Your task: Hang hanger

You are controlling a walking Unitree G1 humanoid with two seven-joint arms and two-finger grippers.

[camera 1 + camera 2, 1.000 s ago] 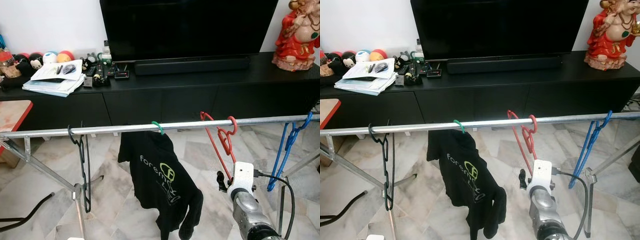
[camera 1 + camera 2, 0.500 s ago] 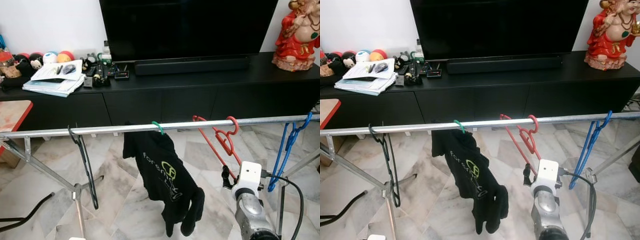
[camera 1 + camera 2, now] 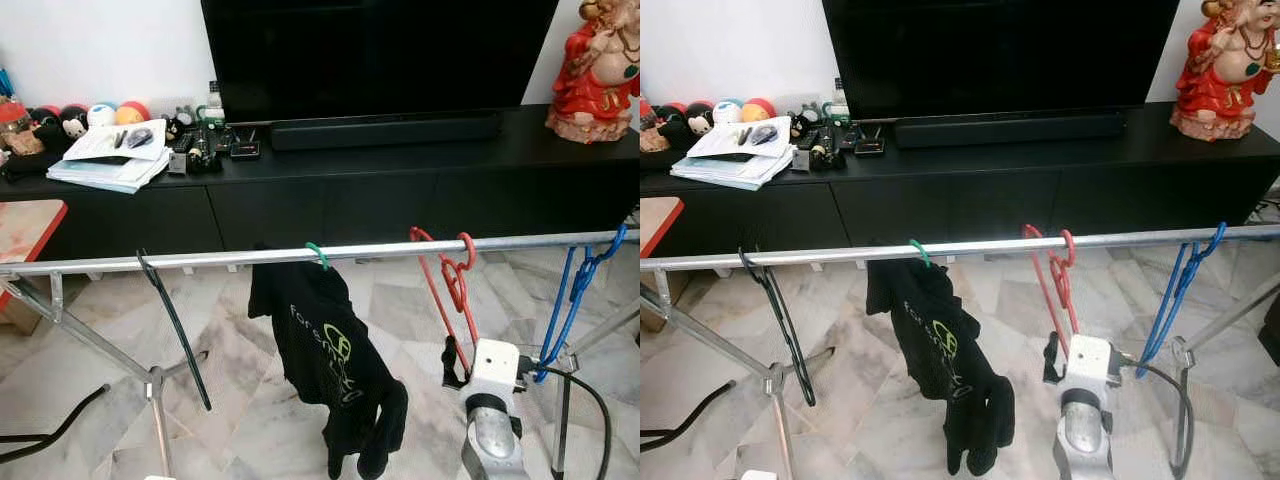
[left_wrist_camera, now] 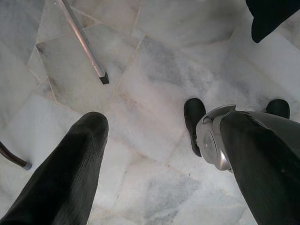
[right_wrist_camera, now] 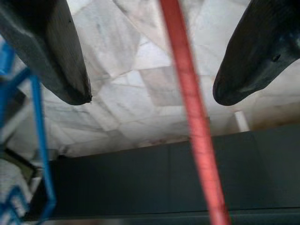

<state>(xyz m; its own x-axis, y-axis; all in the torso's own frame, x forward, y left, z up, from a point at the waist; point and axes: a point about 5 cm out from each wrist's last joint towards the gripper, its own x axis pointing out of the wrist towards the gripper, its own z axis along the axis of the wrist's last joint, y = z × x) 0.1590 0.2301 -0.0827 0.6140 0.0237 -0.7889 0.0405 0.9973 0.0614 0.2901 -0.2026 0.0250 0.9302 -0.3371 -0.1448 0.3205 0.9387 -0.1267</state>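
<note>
Red hanger [image 3: 447, 283] is hooked on rail [image 3: 200, 260]; right gripper [image 5: 150, 93] is spread around its bar. Withdraw straight back (avoid snagging blue hanger [image 3: 575, 290]).

Red hanger [image 3: 448, 283] hooked over the metal rail [image 3: 200, 259], hanging down slightly tilted, between the green-hooked black shirt [image 3: 330, 350] and blue hanger [image 3: 575, 290].

seen from head height, facing forward and down across the rail [image 3: 300, 254] toward the black cabinet [image 3: 330, 190]; both eye views near identical. left wrist looking straight down at marble floor [image 4: 154, 70]. right wrist close under the red hanger [image 5: 187, 108], facing the cabinet.
</note>
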